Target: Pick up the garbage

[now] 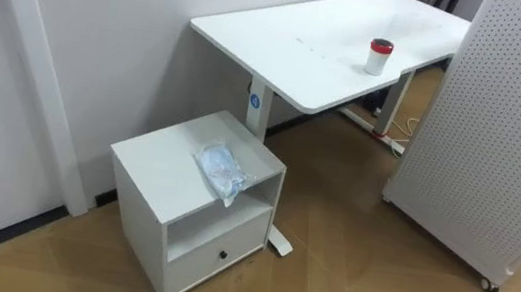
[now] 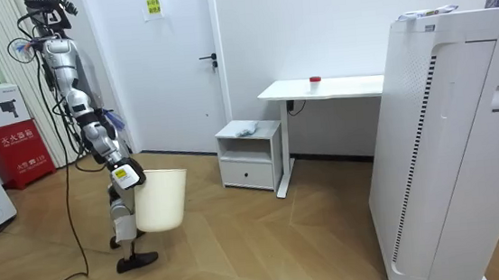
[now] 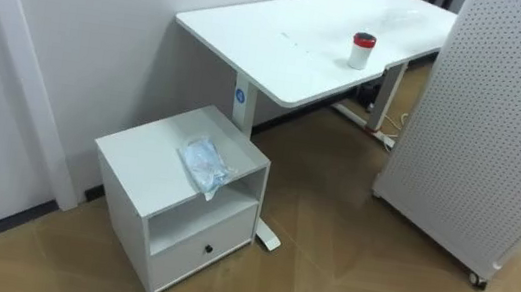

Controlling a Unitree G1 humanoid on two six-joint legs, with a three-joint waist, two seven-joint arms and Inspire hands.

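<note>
We're far from the plastic bag [image 1: 222,169], which sits at the cabinet [image 1: 152,167] edge. A bad grab could push it off. The fingers of our right hand [image 2: 124,176] are shut on the rim of the bin [image 2: 162,200].

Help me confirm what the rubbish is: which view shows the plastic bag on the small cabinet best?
The left eye view: the crumpled plastic bag is seen from above, lying on top of the cabinet at its front edge. The right eye view shows nearly the same. The room view shows it as a small pale lump.
</note>
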